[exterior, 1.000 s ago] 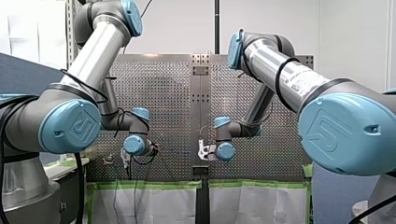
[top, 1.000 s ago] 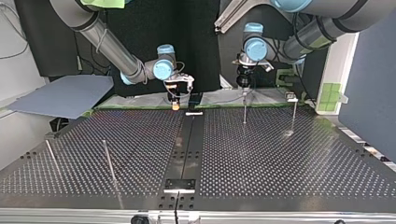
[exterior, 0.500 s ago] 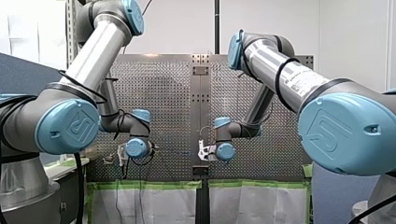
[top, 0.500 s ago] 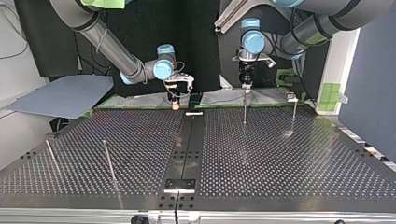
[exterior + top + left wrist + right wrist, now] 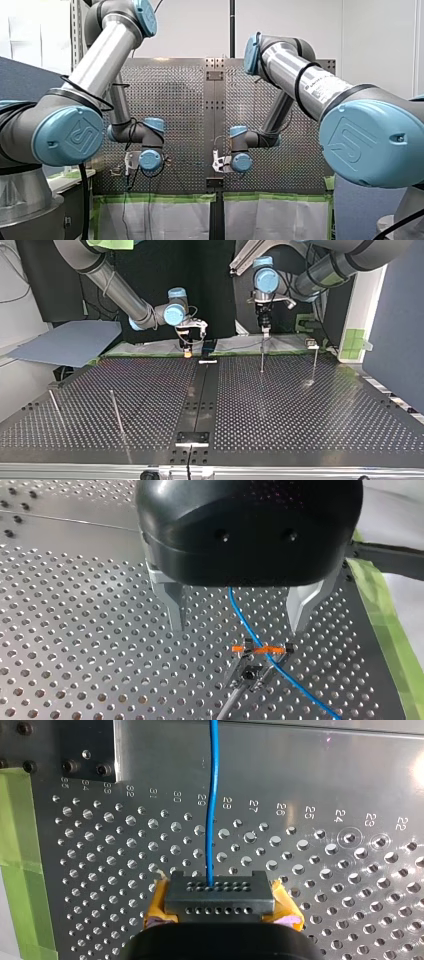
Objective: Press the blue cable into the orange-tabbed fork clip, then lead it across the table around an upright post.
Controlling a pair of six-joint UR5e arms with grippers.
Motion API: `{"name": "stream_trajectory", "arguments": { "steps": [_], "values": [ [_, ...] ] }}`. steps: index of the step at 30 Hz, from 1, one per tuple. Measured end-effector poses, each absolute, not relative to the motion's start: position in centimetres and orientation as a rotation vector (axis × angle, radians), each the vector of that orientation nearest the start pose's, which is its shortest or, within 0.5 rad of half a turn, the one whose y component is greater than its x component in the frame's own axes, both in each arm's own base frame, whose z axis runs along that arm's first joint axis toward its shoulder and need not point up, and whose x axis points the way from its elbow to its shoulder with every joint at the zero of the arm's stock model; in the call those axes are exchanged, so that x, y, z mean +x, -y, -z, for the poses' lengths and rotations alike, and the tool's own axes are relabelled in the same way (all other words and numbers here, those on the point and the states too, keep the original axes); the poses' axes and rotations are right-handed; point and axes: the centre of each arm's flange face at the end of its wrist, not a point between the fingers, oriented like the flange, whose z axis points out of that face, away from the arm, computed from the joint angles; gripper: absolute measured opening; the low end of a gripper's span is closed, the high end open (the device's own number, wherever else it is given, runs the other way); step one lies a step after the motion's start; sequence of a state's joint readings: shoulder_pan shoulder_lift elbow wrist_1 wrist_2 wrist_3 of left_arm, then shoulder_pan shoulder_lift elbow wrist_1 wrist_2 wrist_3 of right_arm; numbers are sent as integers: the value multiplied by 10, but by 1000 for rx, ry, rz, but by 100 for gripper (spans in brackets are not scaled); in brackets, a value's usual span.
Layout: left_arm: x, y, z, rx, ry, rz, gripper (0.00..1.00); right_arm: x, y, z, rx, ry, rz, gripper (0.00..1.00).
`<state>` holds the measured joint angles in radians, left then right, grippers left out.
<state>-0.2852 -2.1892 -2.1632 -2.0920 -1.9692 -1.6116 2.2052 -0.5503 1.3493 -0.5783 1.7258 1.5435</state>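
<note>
My left gripper hangs spread wide above the orange-tabbed fork clip, grasping nothing. The blue cable runs down between its metal fingers without touching either. The cable crosses the clip right at the orange tabs, but I cannot tell whether it sits down in the fork or only lies across its mouth. My right gripper is clamped on the same cable, which comes out between the yellow pads and runs straight ahead over the perforated table.

To my mind the first danger is an unseated cable: if I start leading it away with my right arm now, any pull at an angle could lift it straight out of the fork. If I press down with my left fingers off-centre, I could push the cable beside the tabs or bend the clip on its thin stem. Too hard a pull could also drag the cable through my right pads, so I lose the slack I need. Further on, around an upright post, a loose cable could ride up and slip over the post's tip.
</note>
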Motion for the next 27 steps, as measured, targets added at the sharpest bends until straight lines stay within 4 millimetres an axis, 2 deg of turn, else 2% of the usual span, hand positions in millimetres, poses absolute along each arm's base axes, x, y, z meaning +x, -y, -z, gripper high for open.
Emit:
{"name": "stream_trajectory", "arguments": {
  "steps": [9,20,27],
  "values": [
    [405,235,-27,-86,-1717,-57,100,516,502,16,1765,1001,-1363,0],
    [387,262,-2,-118,-1715,10,100,516,501,16,1775,1002,-1358,0],
    [386,275,-1,-149,-1669,51,100,516,499,17,1779,1002,-1357,0]
  ]
}}
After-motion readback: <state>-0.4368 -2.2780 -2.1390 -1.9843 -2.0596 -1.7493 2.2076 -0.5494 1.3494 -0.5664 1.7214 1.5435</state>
